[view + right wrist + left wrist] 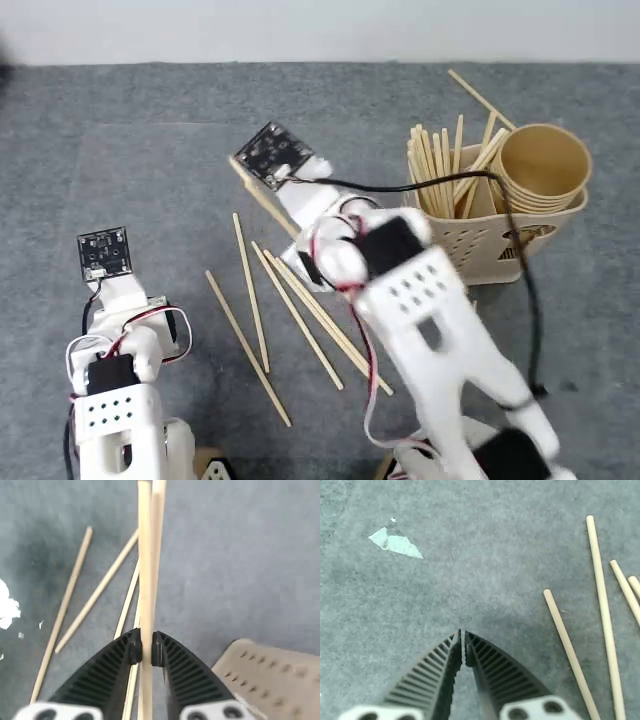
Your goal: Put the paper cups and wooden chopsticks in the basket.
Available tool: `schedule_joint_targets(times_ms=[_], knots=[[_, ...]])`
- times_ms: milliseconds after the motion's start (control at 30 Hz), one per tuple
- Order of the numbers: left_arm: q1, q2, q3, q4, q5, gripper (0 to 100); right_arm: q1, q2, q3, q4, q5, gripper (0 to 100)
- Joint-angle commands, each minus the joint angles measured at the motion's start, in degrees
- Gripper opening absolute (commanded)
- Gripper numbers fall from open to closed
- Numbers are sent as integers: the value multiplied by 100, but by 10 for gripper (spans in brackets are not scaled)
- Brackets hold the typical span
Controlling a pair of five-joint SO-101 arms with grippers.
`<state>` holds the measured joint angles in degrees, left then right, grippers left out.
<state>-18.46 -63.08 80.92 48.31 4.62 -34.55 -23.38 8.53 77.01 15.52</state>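
A grey, felt-like covering lies over the desk (pixel 150 150), with a strip of pale wall (pixel 300 25) along its far edge. Toward the far right stands the beige perforated basket (pixel 490 250). A nested stack of paper cups (pixel 543 165) sits upright in its right part. A bundle of standing chopsticks (pixel 435 165) leans in its left part, several fanning out over the rim.

The right tool (pixel 145 652) is pressed together on the held chopsticks (pixel 145 580) — two wooden sticks lying tight against each other, running forward out of the tips. From above, this arm stretches across the middle of the desk, just left of the basket, whose corner (pixel 275 675) appears beside the tool in the right wrist view.

The loose chopsticks (pixel 251 292) lie flat on the desk between the two arms, a few parallel and touching, the others spread apart.

The left tool (pixel 461 640) sits near the front left with its ribbed fingers (pixel 432 672) closed on nothing — below it is bare covering. The ends of some loose sticks lie to one side, and a small pale scrap (pixel 395 543) lies ahead.
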Motion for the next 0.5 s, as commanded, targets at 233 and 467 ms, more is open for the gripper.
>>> schedule_joint_targets(times_ms=[233, 467], knots=[[0, -167, -22, -105, -70, 14, 919, -892, -2716, -57, 316, 9], [0, -167, -22, -105, -70, 14, 1631, -945, -3007, -936, 404, 9]])
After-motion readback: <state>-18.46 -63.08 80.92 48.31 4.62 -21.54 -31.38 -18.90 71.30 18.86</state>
